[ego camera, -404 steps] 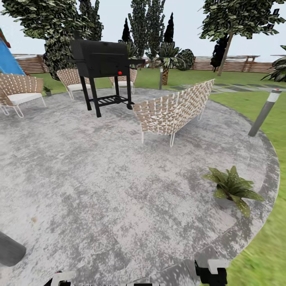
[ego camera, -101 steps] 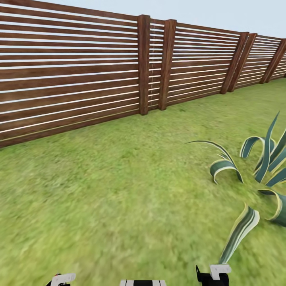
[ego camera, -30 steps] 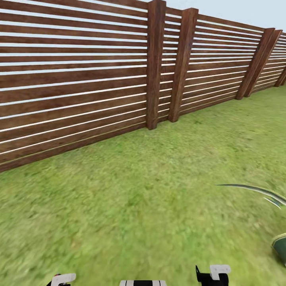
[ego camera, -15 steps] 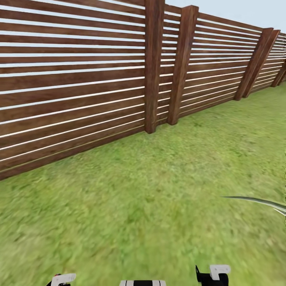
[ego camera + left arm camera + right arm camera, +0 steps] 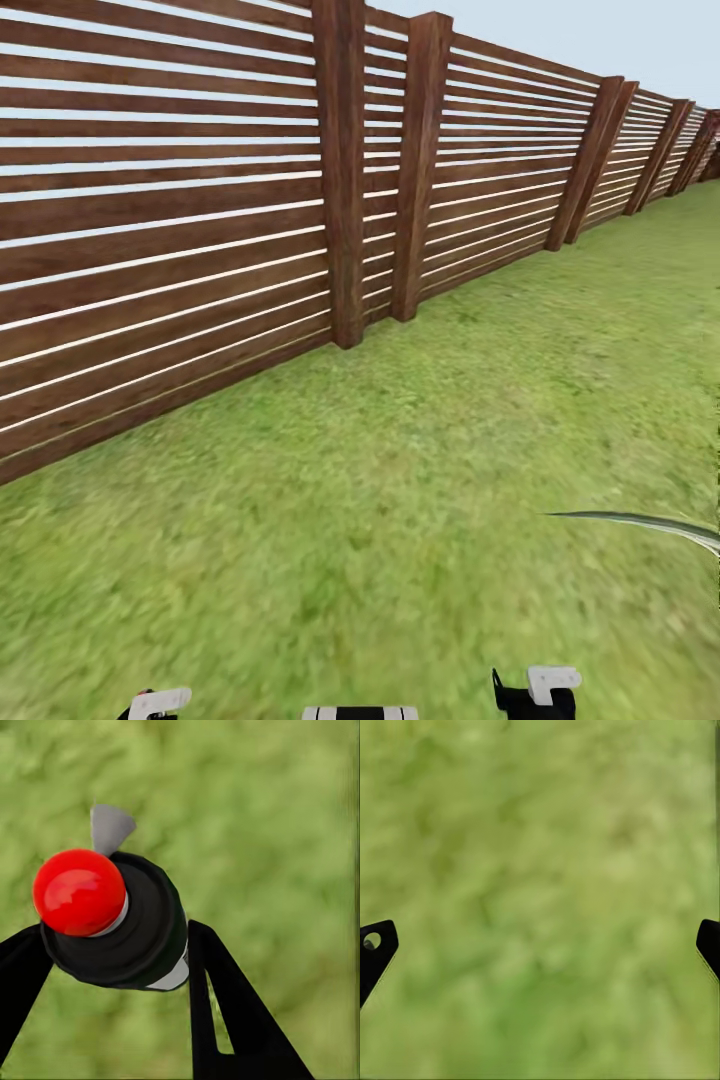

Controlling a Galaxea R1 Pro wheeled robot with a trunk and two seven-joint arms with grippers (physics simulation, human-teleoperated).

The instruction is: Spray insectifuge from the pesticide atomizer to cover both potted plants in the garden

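The pesticide atomizer [image 5: 112, 919] shows end-on in the left wrist view: a dark round end with a red knob [image 5: 79, 891], a small grey nozzle [image 5: 110, 827] and a sliver of white body. My left gripper [image 5: 112, 934] is shut on it, a black finger [image 5: 225, 1012] on each side, above blurred lawn. My right gripper [image 5: 544, 941] is open with nothing between its fingertips [image 5: 375, 945], also over grass. The potted plants are out of view.
A slatted wooden fence [image 5: 200, 200] with thick posts [image 5: 340, 170] runs from the left back to the far right. Lawn [image 5: 400, 480] stretches in front of it. A thin curved leaf tip [image 5: 640, 522] pokes in at the right edge.
The camera has moved: the fence posts have shifted left in the picture and the leaf tip at the right is about where it was. Both arms sit the same at the bottom edge.
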